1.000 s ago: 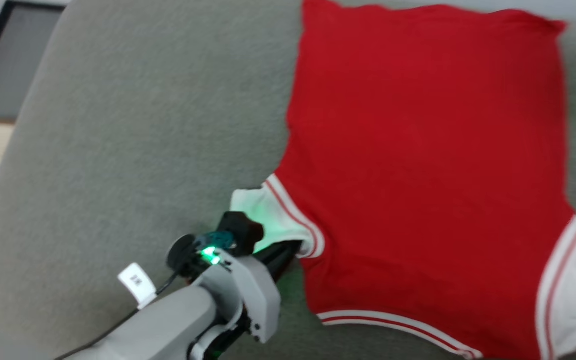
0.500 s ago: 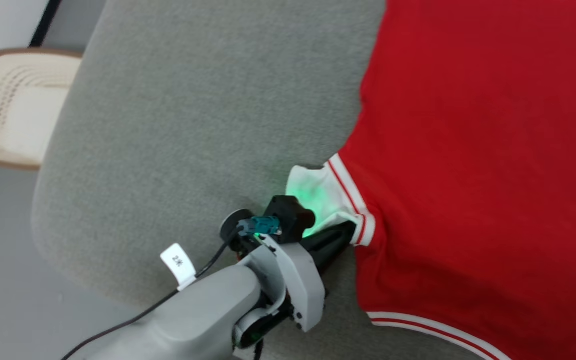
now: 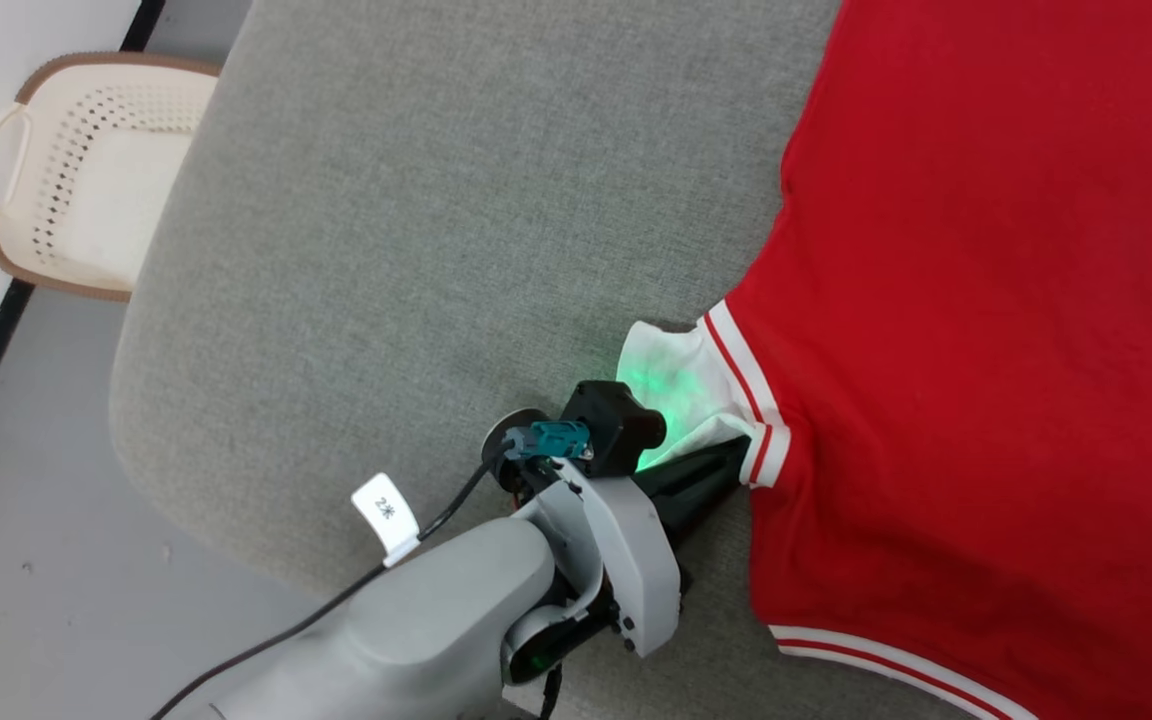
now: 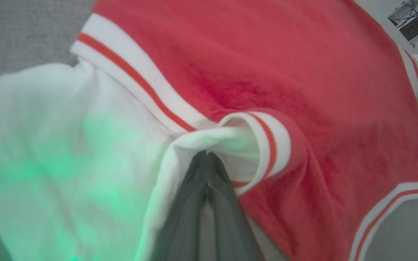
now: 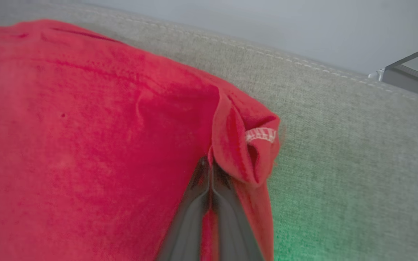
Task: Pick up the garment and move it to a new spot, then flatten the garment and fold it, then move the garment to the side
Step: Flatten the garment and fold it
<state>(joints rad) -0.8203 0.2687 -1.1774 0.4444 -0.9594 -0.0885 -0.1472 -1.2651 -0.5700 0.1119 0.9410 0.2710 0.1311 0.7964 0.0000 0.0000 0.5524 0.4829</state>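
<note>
The garment [image 3: 986, 300], a red shirt with white sleeves and red-and-white striped trim, lies spread on a grey cushion [image 3: 436, 250]. My left gripper [image 3: 736, 455] is shut on the lower edge of the white sleeve [image 3: 681, 385], right by the striped cuff. In the left wrist view the two dark fingers [image 4: 194, 203] meet at their tips, with the left gripper [image 4: 206, 156] pinching the white sleeve fabric [image 4: 67, 145]. My right gripper [image 5: 209, 163] is shut on a folded red corner of the garment [image 5: 241, 145] near the cushion's far seam.
A cream perforated basket [image 3: 86, 170] stands on the grey floor [image 3: 26, 560] beyond the cushion's left edge, against a white wall. Bare grey cushion [image 5: 339, 163] stretches right of the red corner. A dark-framed thing [image 5: 412, 76] sits past the seam.
The head camera has swung, shifting the whole picture right and bringing the basket into view. My left gripper keeps its pinch on the sleeve. The right gripper has shut.
</note>
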